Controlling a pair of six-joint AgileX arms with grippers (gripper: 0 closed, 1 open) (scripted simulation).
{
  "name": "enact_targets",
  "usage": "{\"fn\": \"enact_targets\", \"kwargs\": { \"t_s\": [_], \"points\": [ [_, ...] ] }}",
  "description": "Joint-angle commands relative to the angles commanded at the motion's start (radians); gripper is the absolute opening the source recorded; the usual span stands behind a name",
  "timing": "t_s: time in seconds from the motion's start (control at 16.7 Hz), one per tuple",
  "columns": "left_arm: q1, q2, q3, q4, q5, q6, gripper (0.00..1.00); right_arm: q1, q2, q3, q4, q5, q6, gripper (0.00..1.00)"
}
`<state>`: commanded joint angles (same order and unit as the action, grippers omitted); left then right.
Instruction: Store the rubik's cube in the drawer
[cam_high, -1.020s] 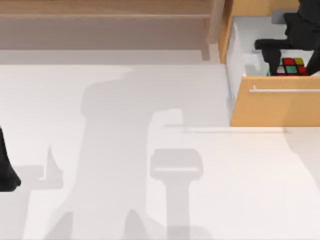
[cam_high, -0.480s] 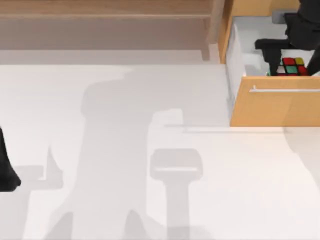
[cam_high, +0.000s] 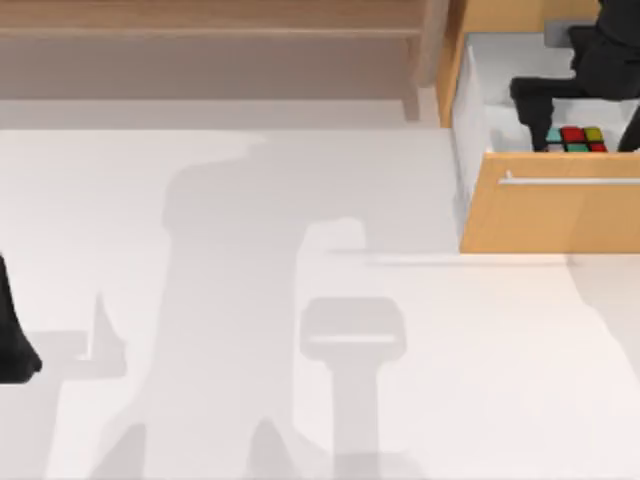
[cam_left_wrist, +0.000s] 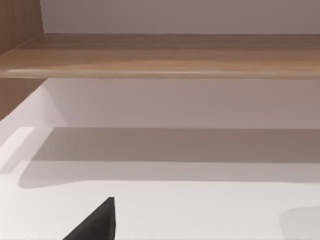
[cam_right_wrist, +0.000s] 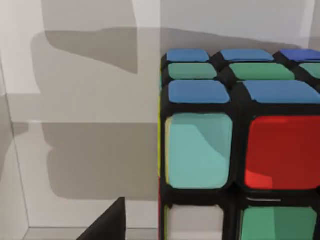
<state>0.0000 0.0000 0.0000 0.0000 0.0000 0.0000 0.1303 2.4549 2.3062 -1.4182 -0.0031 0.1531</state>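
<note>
The right gripper (cam_high: 572, 118) is reaching into the open light orange-brown wooden drawer (cam_high: 556, 212), its fingers open around the small black-edged multicoloured rubik's cube (cam_high: 575, 139) low inside the white interior. Withdrawing and closing are remaining. The left arm is waiting at the white bench's (cam_high: 300, 350) left edge.

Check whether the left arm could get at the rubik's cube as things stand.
Probably not. The left gripper sits at the table's left edge; the rubik's cube lies inside the open drawer at far right, with the right gripper over it.
</note>
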Motion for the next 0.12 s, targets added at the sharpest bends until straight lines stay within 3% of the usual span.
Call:
{"fn": "enact_targets", "kwargs": {
  "t_s": [0.12],
  "points": [
    [0.000,0.000,0.000,0.000,0.000,0.000,1.00,0.000,0.000,0.000,0.000,0.000,0.000,1.00]
  ]
}}
